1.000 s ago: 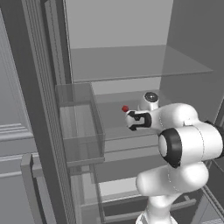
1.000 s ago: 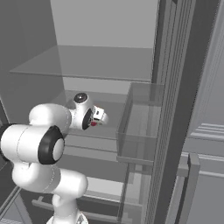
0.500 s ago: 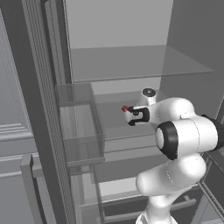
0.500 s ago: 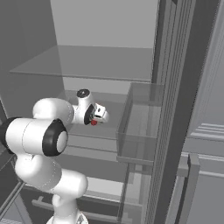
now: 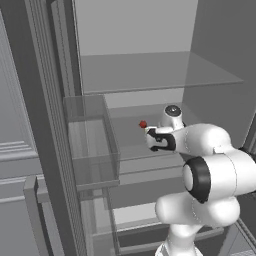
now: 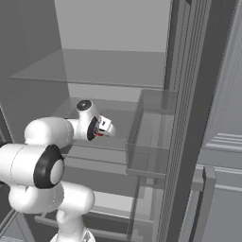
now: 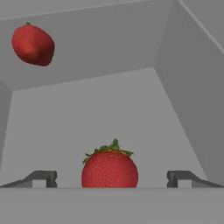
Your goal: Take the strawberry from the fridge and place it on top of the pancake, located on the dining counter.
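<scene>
The fridge [image 5: 131, 30] stands open, its pale interior and glass shelves in front of me. A red strawberry [image 7: 109, 168] with a green cap sits on a middle shelf, also seen as a small red spot [image 5: 143, 124] from the left base and partly hidden by the hand [image 6: 98, 135] from the right base. My gripper [image 7: 111, 178] is open, its two fingertips wide apart on either side of the strawberry without touching it. My gripper [image 5: 148, 131] reaches in over that shelf. The pancake and the dining counter are out of view.
A second strawberry shape [image 7: 33, 43] shows high against the back wall; I cannot tell whether it is a reflection. A clear door bin [image 5: 92, 145] juts out beside the shelf, also seen at the right [image 6: 151, 142]. A glass shelf [image 5: 150, 70] hangs above the hand.
The arm has drawn back slightly, bringing the hand a little lower. The strawberry has stayed where it was.
</scene>
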Controlling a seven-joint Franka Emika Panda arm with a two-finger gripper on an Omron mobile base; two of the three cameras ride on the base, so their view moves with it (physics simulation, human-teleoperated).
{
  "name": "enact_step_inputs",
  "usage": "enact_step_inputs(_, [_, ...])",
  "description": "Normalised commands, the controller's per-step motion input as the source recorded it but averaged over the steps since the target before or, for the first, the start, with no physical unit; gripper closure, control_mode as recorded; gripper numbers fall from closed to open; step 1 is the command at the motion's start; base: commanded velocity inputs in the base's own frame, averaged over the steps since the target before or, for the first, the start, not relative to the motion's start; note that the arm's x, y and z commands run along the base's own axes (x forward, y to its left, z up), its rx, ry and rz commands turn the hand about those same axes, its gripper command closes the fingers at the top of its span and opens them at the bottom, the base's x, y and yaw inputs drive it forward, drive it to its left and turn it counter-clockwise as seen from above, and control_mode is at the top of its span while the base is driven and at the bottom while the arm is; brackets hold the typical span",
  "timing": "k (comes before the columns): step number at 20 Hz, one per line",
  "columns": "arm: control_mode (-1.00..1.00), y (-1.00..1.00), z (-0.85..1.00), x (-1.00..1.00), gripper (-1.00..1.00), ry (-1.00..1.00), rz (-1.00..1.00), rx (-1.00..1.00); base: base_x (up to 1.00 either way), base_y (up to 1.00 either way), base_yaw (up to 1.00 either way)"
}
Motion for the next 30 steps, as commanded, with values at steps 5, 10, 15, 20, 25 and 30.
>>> enact_step_inputs(5, [-1.0,-0.04,-0.1,0.09,-1.0,0.03,-0.02,0.0,0.0,0.0,0.0])
enact_step_inputs(10, [-1.0,0.0,-0.04,0.2,-1.0,0.0,0.0,0.0,0.0,0.0,0.0])
enact_step_inputs(15, [-1.0,0.0,-0.11,-0.03,-1.0,0.01,0.0,0.0,0.0,0.0,0.0])
enact_step_inputs(20, [-1.0,0.0,-0.18,-0.14,-1.0,0.0,-0.02,0.0,0.0,0.0,0.0])
enact_step_inputs(25, [-1.0,0.0,-0.21,-0.04,1.0,0.0,-0.01,0.0,0.0,0.0,0.0])
enact_step_inputs(30, [-1.0,0.0,-0.16,0.0,1.0,0.0,0.0,0.0,0.0,0.0,0.0])
